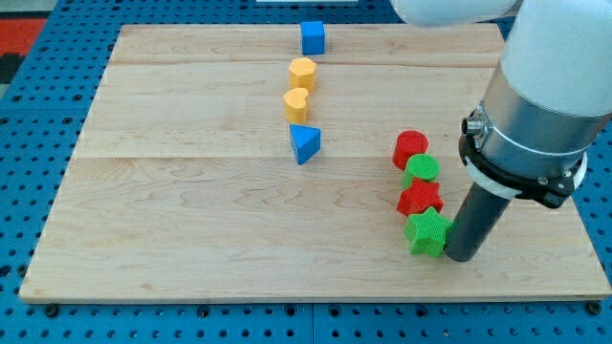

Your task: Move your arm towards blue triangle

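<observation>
Far left of my tip (460, 258) lies the blue triangle (305, 143).

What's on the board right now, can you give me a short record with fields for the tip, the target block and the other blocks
tip: my tip at the view's lower right, right beside the green star
target: blue triangle, near the board's middle, far to the view's left of the tip
left column: blue cube, yellow hexagon, yellow heart
right column: red cylinder, green cylinder, red star
surface: wooden board
</observation>
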Robot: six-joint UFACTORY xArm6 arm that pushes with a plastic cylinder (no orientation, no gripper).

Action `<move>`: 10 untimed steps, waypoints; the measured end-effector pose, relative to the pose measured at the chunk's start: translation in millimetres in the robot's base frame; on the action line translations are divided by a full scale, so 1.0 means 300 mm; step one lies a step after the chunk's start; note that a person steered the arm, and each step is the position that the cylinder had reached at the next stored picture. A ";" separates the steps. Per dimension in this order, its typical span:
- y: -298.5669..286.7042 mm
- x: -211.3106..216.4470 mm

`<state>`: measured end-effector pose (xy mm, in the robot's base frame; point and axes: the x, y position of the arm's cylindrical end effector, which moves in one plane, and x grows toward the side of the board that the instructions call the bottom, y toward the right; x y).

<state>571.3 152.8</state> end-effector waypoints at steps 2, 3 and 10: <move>-0.025 -0.008; -0.023 -0.008; 0.379 0.014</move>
<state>575.7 266.5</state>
